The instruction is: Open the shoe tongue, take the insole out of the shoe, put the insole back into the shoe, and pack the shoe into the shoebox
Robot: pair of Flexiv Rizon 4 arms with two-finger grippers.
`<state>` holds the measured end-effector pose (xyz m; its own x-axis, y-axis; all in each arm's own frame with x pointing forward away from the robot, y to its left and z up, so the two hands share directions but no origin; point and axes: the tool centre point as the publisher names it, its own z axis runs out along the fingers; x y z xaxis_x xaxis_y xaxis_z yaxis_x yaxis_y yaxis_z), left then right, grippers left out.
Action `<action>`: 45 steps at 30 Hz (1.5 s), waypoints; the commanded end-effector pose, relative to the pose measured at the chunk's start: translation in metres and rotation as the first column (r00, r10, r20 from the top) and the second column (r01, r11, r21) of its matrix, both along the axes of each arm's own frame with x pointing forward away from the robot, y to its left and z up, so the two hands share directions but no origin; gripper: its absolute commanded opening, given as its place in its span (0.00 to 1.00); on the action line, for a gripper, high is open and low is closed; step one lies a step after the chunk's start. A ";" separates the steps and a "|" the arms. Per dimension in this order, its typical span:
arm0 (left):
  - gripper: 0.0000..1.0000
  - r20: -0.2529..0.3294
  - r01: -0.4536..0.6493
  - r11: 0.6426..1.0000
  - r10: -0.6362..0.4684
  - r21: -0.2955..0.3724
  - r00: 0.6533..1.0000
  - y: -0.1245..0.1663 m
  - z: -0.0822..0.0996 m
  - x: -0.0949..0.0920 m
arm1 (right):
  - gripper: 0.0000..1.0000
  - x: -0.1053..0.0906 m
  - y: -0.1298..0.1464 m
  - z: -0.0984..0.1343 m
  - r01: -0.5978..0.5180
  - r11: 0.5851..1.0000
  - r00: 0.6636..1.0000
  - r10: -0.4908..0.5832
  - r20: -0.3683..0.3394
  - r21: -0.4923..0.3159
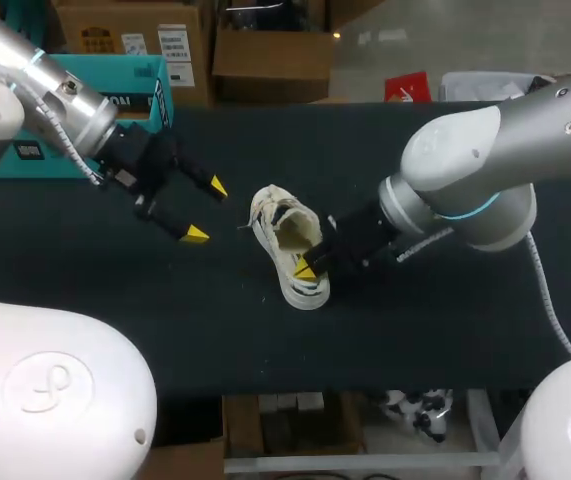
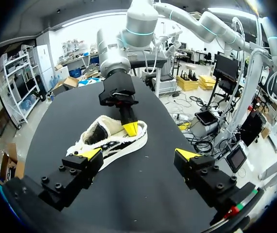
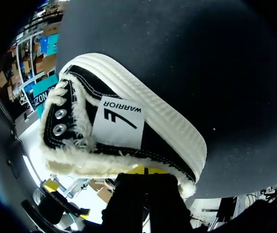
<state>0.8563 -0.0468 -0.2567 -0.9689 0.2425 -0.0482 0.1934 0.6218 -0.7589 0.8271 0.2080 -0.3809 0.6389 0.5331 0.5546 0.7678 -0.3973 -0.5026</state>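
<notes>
Right gripper point(image 1: 309, 267) pinches the shoe point(image 1: 288, 232); left gripper point(image 1: 206, 210) open nearby.

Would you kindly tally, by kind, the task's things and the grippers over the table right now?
shoe: 1
shoebox: 1
grippers: 2, the left gripper and the right gripper
Total: 4

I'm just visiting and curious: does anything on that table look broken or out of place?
Only the shoe: the cream trim around its opening and eyelets looks frayed. The fraying runs evenly along the edge, so it is probably the style, not damage. Nothing else stands out.
</notes>
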 end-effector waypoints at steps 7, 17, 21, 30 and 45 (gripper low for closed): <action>1.00 -0.001 0.001 1.000 -0.001 0.000 1.000 0.000 0.000 0.000 | 0.00 -0.003 -0.003 -0.023 0.019 0.998 1.000 -0.019 0.009 -0.059; 1.00 -0.001 0.001 1.000 -0.001 0.000 1.000 0.000 0.000 0.000 | 0.00 -0.009 -0.008 0.003 -0.018 0.998 0.995 0.024 0.094 -0.066; 1.00 0.002 -0.013 1.000 0.013 -0.006 1.000 -0.002 0.001 -0.002 | 0.00 -0.013 -0.020 0.024 -0.060 0.998 0.987 0.059 0.152 -0.001; 1.00 0.005 -0.174 0.970 0.176 0.171 0.984 -0.027 -0.007 -0.021 | 0.00 -0.009 -0.055 0.048 -0.158 0.985 0.963 0.138 0.233 0.067; 1.00 -0.003 -0.370 0.879 0.389 0.299 0.921 -0.039 -0.001 -0.010 | 1.00 0.001 -0.073 0.068 -0.298 0.950 0.920 0.313 0.236 -0.097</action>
<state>0.8490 -0.0852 -0.2590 -0.9888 -0.1444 0.0369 -0.1413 0.8295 -0.5404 0.8273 0.1355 -0.3161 0.2879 0.7020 0.6514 0.9535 -0.1469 -0.2632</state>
